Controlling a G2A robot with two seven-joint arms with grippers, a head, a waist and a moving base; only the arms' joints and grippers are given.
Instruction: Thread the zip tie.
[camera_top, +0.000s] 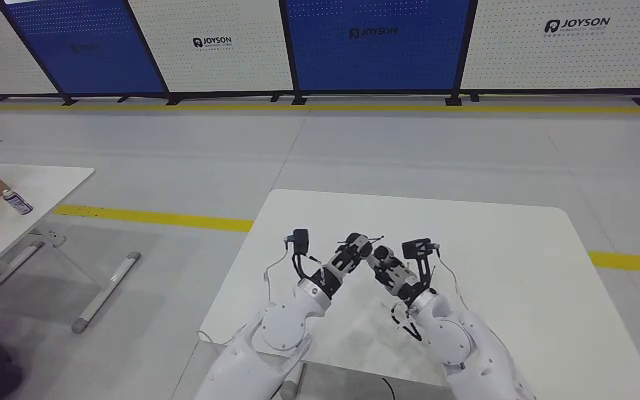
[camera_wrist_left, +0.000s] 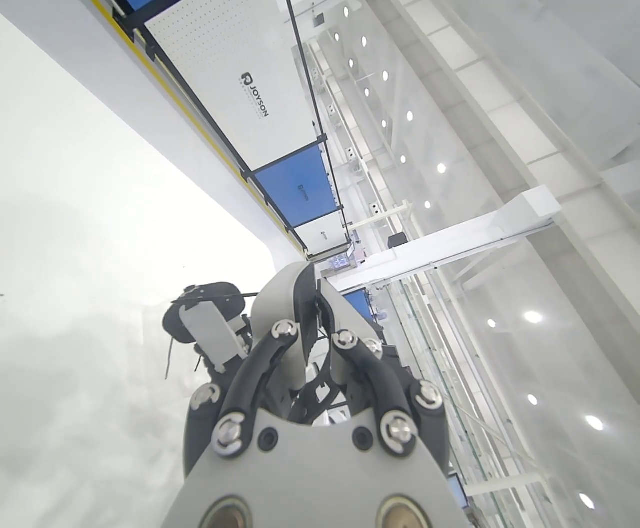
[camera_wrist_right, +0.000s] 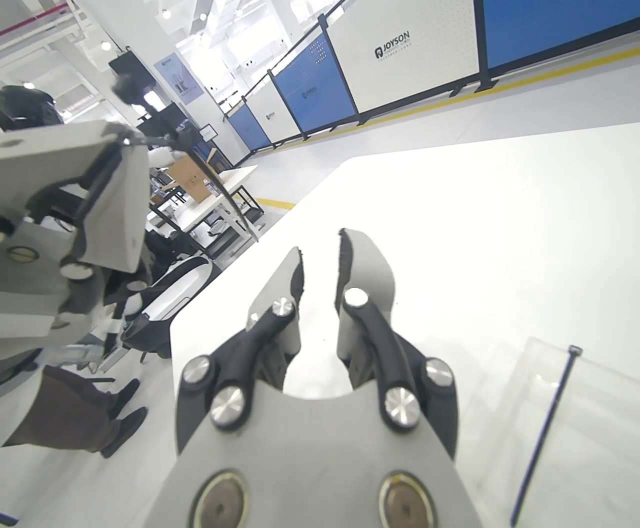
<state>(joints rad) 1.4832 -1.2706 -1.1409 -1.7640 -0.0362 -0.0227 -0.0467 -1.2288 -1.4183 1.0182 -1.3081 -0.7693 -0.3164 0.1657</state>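
Two robot arms meet over the near half of a white desk (camera_top: 500, 260), somewhat closer to its left edge than to its right. The left gripper (camera_wrist_left: 312, 300) is pinched shut on a black zip tie (camera_wrist_right: 210, 185). The strap leaves its fingertips as one long bowed curve, and its free end reaches across toward the other arm. The right gripper (camera_wrist_right: 322, 255) faces it with its fingers (camera_wrist_right: 367, 260) parted by a narrow gap and nothing between them. The strap's tip seems to lie just off those fingertips, on the side nearest the left arm, apparently not touching. By my reckoning the right arm is the one to catch it, and it would have to line that gap up with the strap's length. A second zip tie (camera_wrist_right: 547, 425) lies straight on a clear sheet (camera_wrist_right: 590, 390) on the desk, close beside the right arm. Otherwise the desk is plain, glossy white. Beyond it are pale floor, a yellow line (camera_top: 150, 215), blue and white panels (camera_top: 380, 45) and another table (camera_top: 40, 190).
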